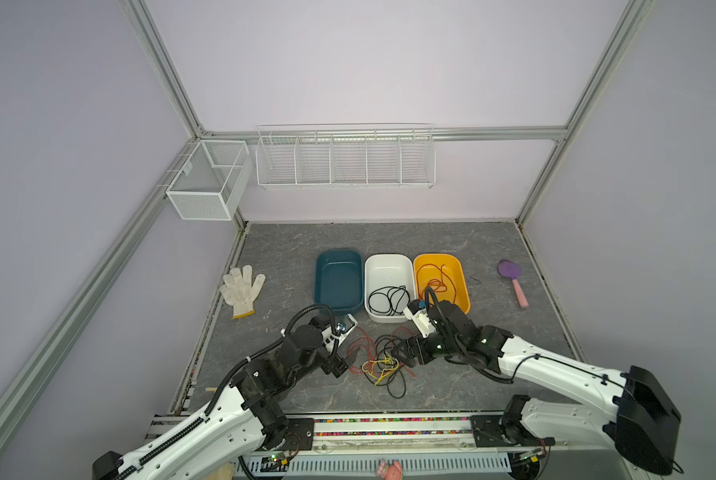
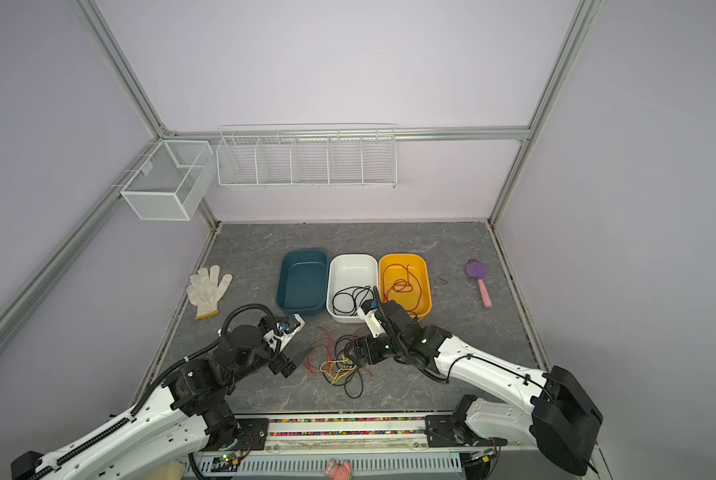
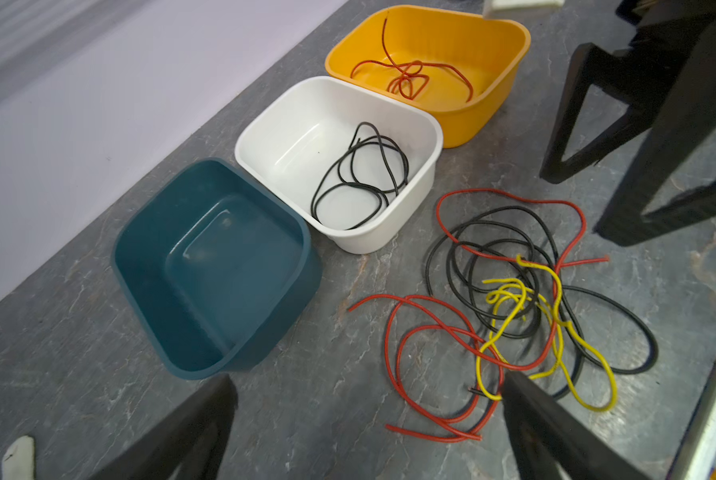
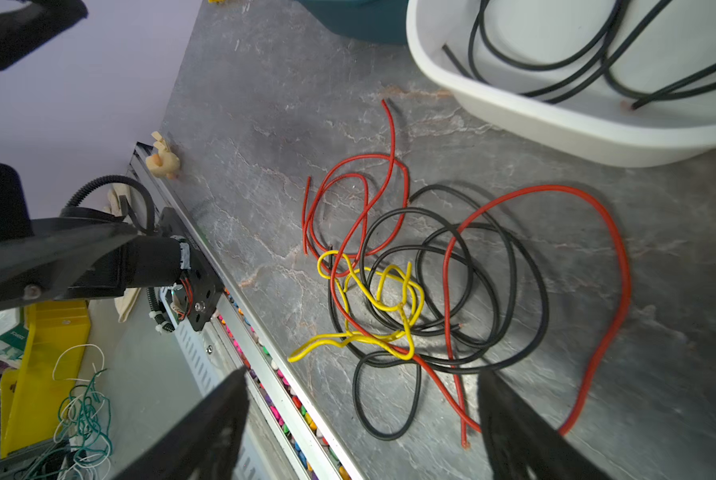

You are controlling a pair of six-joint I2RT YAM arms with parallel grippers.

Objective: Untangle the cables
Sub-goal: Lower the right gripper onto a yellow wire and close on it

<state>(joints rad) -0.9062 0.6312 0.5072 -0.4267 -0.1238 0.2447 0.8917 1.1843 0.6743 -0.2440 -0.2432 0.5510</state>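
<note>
The cables (image 1: pixel 383 363) (image 2: pixel 339 365) lie as one loose tangle of red, black and yellow wires on the grey table in front of the bins. My left gripper (image 1: pixel 343 363) (image 3: pixel 368 380) stands open at the tangle's left edge with nothing between its fingers. One fingertip (image 3: pixel 514 384) overlaps a yellow and red loop in the left wrist view. My right gripper (image 1: pixel 404 355) (image 4: pixel 362 376) stands open at the tangle's right edge, over a black loop (image 4: pixel 389 399), holding nothing. A black cable (image 1: pixel 385 299) lies in the white bin (image 1: pixel 389 266). A red cable (image 1: pixel 437 282) lies in the yellow bin (image 1: pixel 462 286).
A blue bin (image 1: pixel 318 282) stands left of the white one with nothing in it. A white glove (image 1: pixel 240 289) lies at the table's left edge and a purple and pink paddle (image 1: pixel 514 282) at the right. A bead-filled rail (image 1: pixel 389 426) runs along the front edge.
</note>
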